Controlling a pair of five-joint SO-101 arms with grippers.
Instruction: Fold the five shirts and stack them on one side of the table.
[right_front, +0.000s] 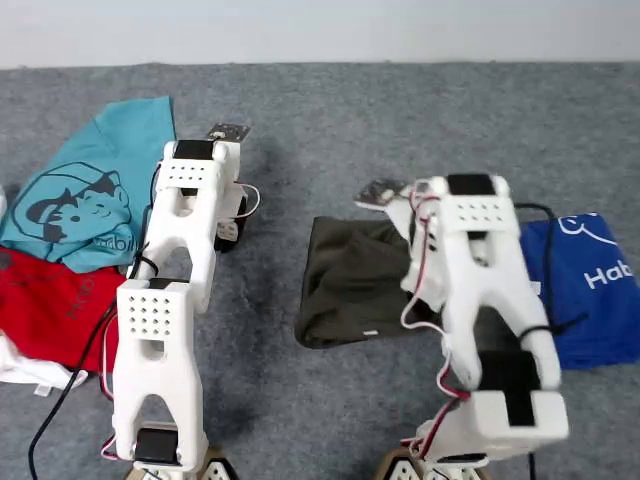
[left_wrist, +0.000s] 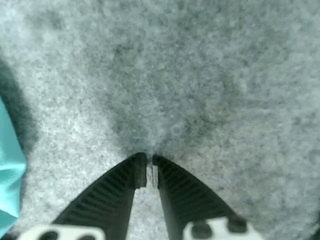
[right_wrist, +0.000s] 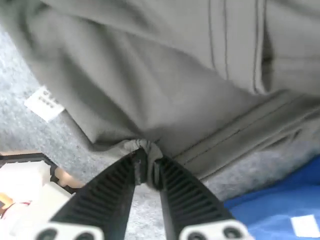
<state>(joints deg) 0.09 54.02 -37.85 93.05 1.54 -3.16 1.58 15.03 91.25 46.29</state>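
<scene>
- Your right pincer (right_wrist: 147, 165) is clamped on a bunched edge of the dark olive shirt (right_wrist: 165, 75); the cloth is pinched between the tips.
- The olive shirt (right_front: 350, 280) lies folded on the tabletop (right_front: 300, 110) between the two arms. Most of it spreads away from the held edge, toward the left arm's side.
- The blue shirt (right_front: 590, 290) lies just beside the olive shirt on its far side from the left arm, touching or nearly so.
- Your left pincer (left_wrist: 146, 170) is closed on nothing, over bare tabletop, apart from the olive shirt.
- Judgement: the right arm is nearer. Any fold should carry the held edge across the olive shirt, away from the blue one.
</scene>
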